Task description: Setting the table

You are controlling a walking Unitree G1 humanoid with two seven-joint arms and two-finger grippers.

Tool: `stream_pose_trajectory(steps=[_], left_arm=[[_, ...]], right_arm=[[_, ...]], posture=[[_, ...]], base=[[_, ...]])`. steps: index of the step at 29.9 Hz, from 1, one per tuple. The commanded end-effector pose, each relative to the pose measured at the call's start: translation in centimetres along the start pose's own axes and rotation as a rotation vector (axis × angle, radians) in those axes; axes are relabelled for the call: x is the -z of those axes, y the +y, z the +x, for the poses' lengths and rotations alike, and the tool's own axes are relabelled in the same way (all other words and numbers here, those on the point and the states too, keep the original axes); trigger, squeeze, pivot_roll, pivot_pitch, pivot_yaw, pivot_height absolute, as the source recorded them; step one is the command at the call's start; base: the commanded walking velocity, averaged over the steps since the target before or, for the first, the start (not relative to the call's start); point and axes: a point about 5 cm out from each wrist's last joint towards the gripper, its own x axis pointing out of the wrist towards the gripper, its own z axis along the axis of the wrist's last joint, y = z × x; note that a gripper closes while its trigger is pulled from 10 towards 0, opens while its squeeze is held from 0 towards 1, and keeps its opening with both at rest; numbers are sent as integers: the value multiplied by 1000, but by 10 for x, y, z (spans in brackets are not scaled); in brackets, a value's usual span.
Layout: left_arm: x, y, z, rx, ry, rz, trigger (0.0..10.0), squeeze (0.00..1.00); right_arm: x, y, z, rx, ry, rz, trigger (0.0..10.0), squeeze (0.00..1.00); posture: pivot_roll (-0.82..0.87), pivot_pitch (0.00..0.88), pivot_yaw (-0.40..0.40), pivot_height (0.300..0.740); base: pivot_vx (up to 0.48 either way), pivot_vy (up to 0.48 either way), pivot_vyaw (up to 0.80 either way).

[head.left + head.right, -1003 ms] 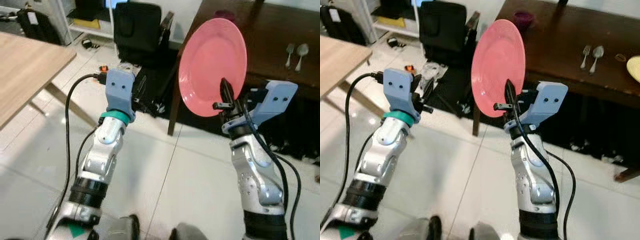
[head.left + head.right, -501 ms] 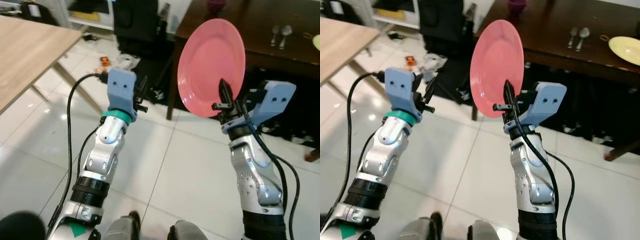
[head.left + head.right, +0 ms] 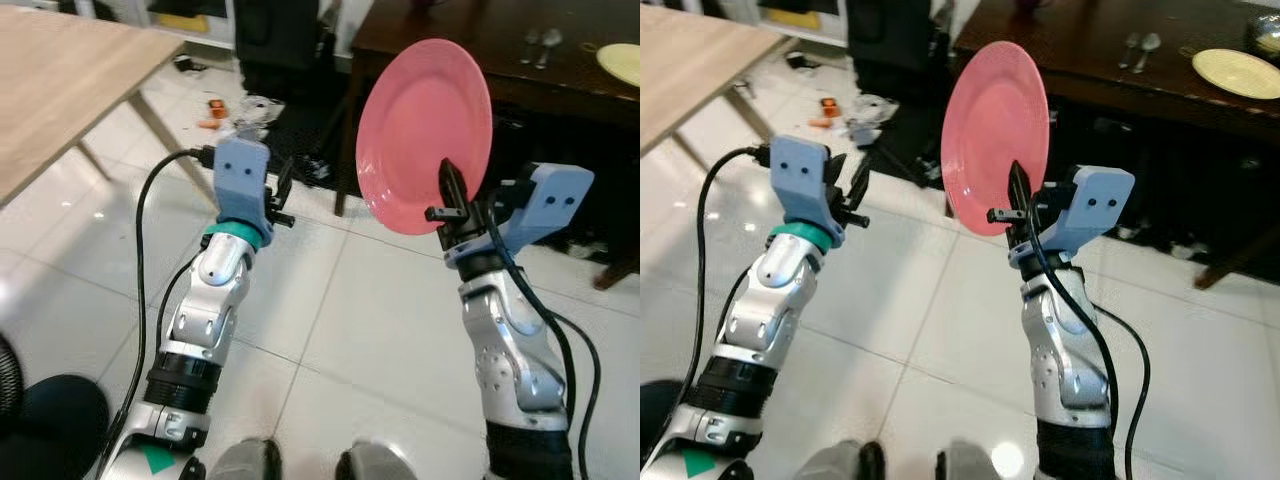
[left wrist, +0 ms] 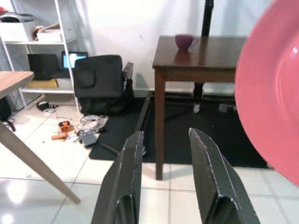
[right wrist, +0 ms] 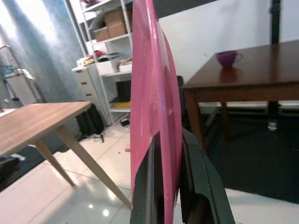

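My right gripper (image 3: 450,195) is shut on the lower rim of a pink plate (image 3: 424,132), which it holds upright on edge in front of me; the plate (image 5: 154,116) runs edge-on between the two black fingers (image 5: 148,186). My left gripper (image 4: 163,177) is raised beside it, open and holding nothing. A dark wooden table (image 3: 1110,70) stands ahead, with a fork and spoon (image 3: 1137,48), a yellow plate (image 3: 1236,72) and, at its far end, a purple cup (image 4: 185,41).
A light wooden table (image 3: 60,100) stands to my left, its leg (image 3: 165,135) slanting down to the white tiled floor. Near the dark table's corner are a black office chair, loose cables and small items (image 3: 245,110). White shelving (image 4: 42,51) lines the wall.
The whole view has shifted as I moved back: the dark table sits farther up and more tiled floor shows. Both arms and the pink plate keep the same pose.
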Motion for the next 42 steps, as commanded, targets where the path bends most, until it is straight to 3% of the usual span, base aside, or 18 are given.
stream_pose_trajectory(steps=[1,18,42], left_arm=[[0,-1,2,6,13,-11,10000,0],[1,1,3,-14,30,11,10000,0],[2,1,2,-15,29,48,10000,0]], right_arm=[[-1,-2,0,11,-4,1,10000,0],[-1,-3,0,12,-1,-7,10000,0],[-1,-2,1,12,-9,8,10000,0]], posture=[[-145,0,65,740],[-145,0,67,740],[-142,0,68,740]], base=[[0,0,0],[0,0,0],[0,0,756]])
